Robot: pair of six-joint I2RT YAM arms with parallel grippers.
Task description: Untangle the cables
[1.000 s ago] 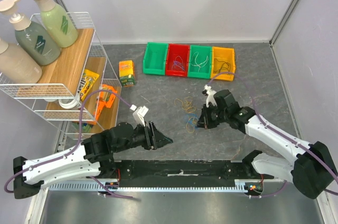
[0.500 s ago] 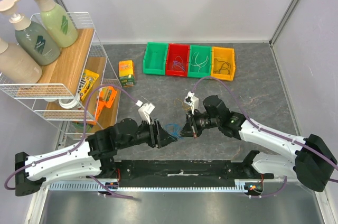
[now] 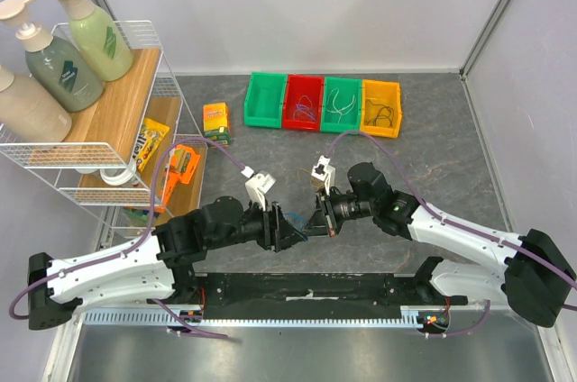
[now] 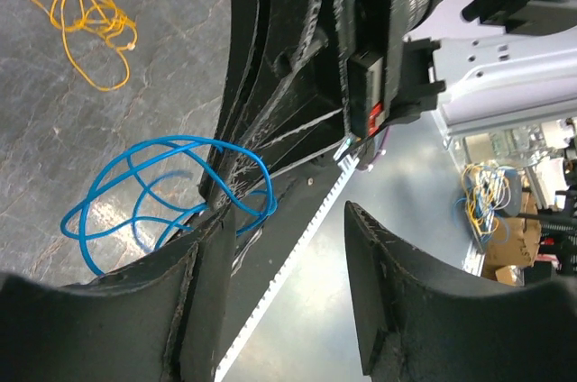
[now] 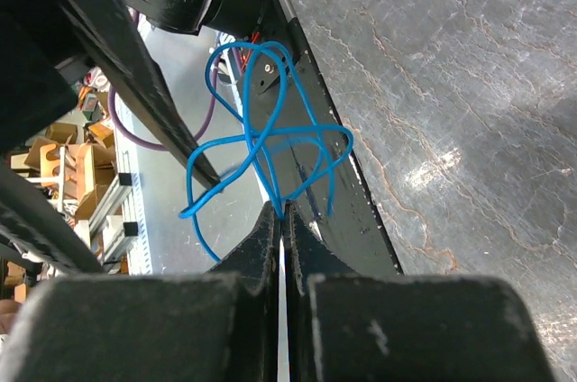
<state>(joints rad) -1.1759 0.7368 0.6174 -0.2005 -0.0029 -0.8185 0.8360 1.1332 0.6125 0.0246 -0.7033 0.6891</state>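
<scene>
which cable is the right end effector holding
The blue cable, pinched in the shut right end effector; the yellow cable lies loose on the table.

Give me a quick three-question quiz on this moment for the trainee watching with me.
1. True or false: the right gripper is shut on the blue wire.
2. The left gripper is: A) open, B) shut on a yellow wire, C) out of view.
3. How many bins stand in the row at the back of the table?
Key: 1 true; 2 A; 3 four.
</scene>
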